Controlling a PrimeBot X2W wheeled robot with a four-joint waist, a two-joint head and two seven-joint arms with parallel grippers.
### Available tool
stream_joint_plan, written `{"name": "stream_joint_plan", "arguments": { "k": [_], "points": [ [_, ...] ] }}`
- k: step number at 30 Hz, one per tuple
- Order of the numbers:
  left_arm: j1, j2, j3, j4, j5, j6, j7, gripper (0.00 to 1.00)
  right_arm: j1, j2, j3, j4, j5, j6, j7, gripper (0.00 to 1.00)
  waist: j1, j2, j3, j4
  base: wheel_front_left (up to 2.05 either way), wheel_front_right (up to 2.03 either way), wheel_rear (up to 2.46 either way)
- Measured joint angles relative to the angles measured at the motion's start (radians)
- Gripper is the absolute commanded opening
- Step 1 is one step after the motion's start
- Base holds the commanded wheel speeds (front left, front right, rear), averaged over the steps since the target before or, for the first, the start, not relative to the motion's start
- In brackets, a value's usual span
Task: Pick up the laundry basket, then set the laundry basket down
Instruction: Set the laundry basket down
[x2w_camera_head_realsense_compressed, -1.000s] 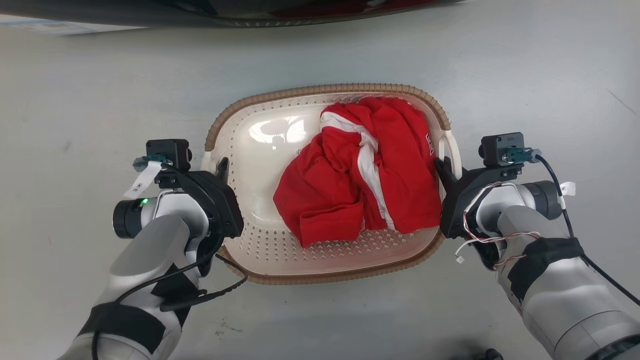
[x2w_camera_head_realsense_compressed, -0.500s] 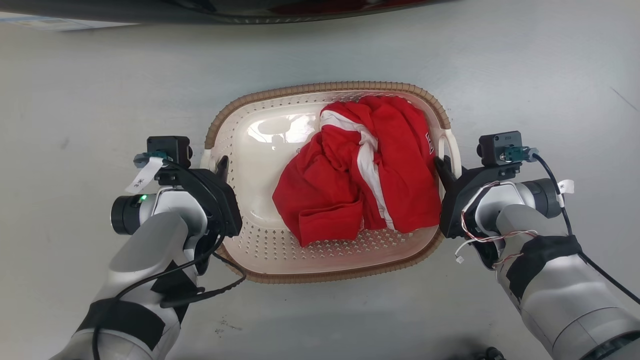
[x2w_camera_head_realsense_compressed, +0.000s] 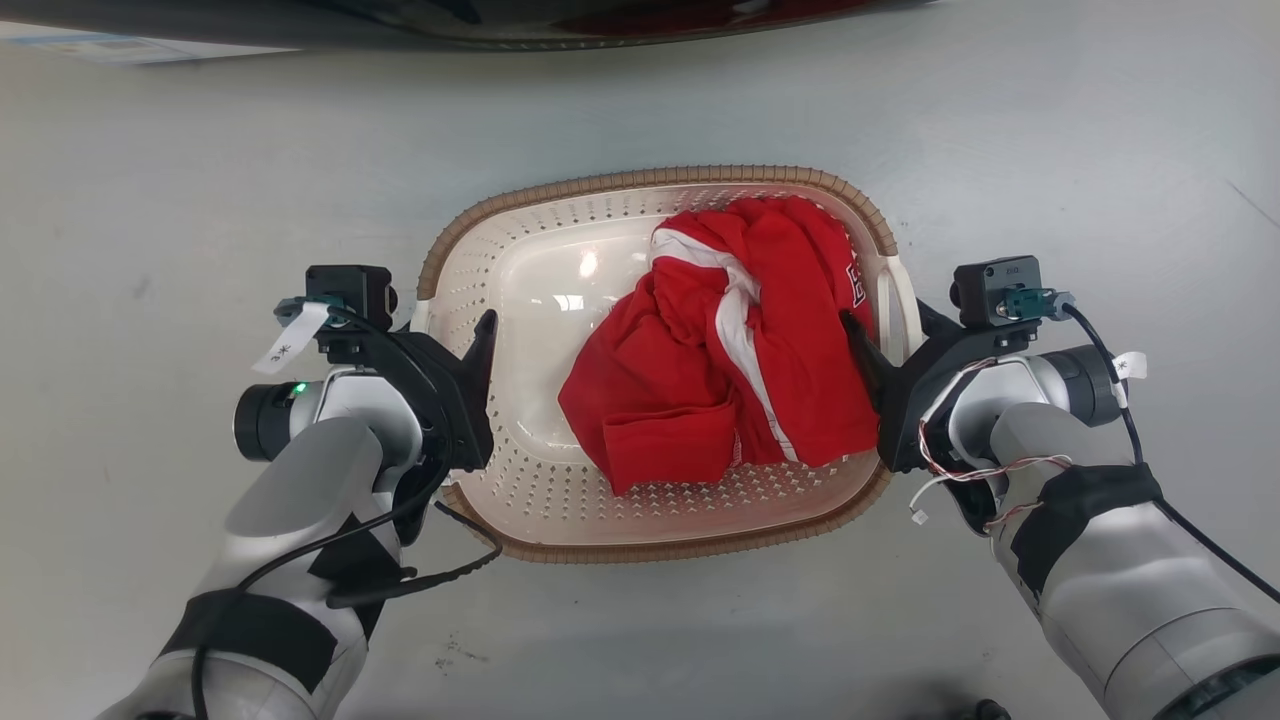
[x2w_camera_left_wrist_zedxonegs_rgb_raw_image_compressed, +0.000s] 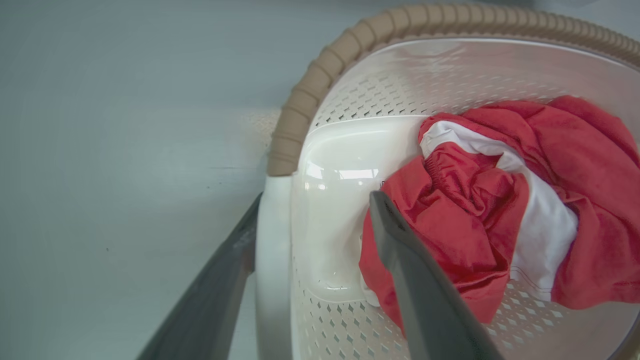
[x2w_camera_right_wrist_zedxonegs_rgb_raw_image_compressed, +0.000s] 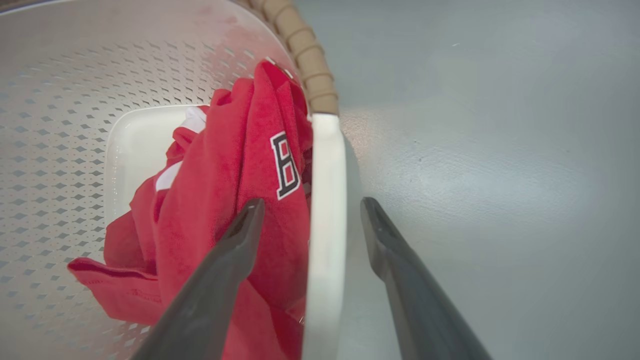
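Note:
The laundry basket (x2w_camera_head_realsense_compressed: 650, 178), cream-white with a brown woven rim, rests on the grey floor and holds a crumpled red and white garment (x2w_camera_head_realsense_compressed: 720, 340). My left gripper (x2w_camera_head_realsense_compressed: 450, 325) stands open astride the basket's left white handle (x2w_camera_left_wrist_zedxonegs_rgb_raw_image_compressed: 272, 250), one finger inside the basket and one outside. In the left wrist view the left gripper (x2w_camera_left_wrist_zedxonegs_rgb_raw_image_compressed: 316, 197) shows a wide gap between its fingers. My right gripper (x2w_camera_head_realsense_compressed: 887, 312) is open around the right handle (x2w_camera_right_wrist_zedxonegs_rgb_raw_image_compressed: 325, 200), with the inner finger against the red cloth and clear space on both sides of the handle.
A dark curved body with a red streak (x2w_camera_head_realsense_compressed: 500, 20) runs along the top edge of the head view. Bare grey floor (x2w_camera_head_realsense_compressed: 1050, 150) surrounds the basket. A black cable (x2w_camera_head_realsense_compressed: 450, 575) hangs from my left forearm near the basket's front rim.
Both grippers have opened: each inner finger has swung further into the basket, away from its handle. The basket sits slightly to the right of where it was.

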Motion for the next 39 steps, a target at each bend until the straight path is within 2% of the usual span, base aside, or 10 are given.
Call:
{"name": "stream_joint_plan", "arguments": {
  "k": [16,28,39],
  "points": [
    [0.047,0.001,-0.011,0.027,-0.003,-0.002,-0.046,1.00,0.043,-0.001,0.001,0.042,0.021,0.006,-0.011,1.00,-0.0001,0.0000,-0.092,0.000,0.00,0.00,0.00],
    [0.159,0.016,-0.025,0.031,0.006,-0.009,-0.152,1.00,0.157,-0.003,0.012,0.033,0.030,0.009,-0.095,1.00,-0.0001,0.0000,-0.242,-0.004,0.00,0.00,0.00],
    [0.267,0.026,-0.033,0.015,0.021,-0.009,-0.182,1.00,0.269,-0.015,0.015,-0.016,0.041,0.009,-0.159,1.00,-0.0002,-0.0001,-0.386,-0.006,0.00,0.00,0.00]
  ]
}}
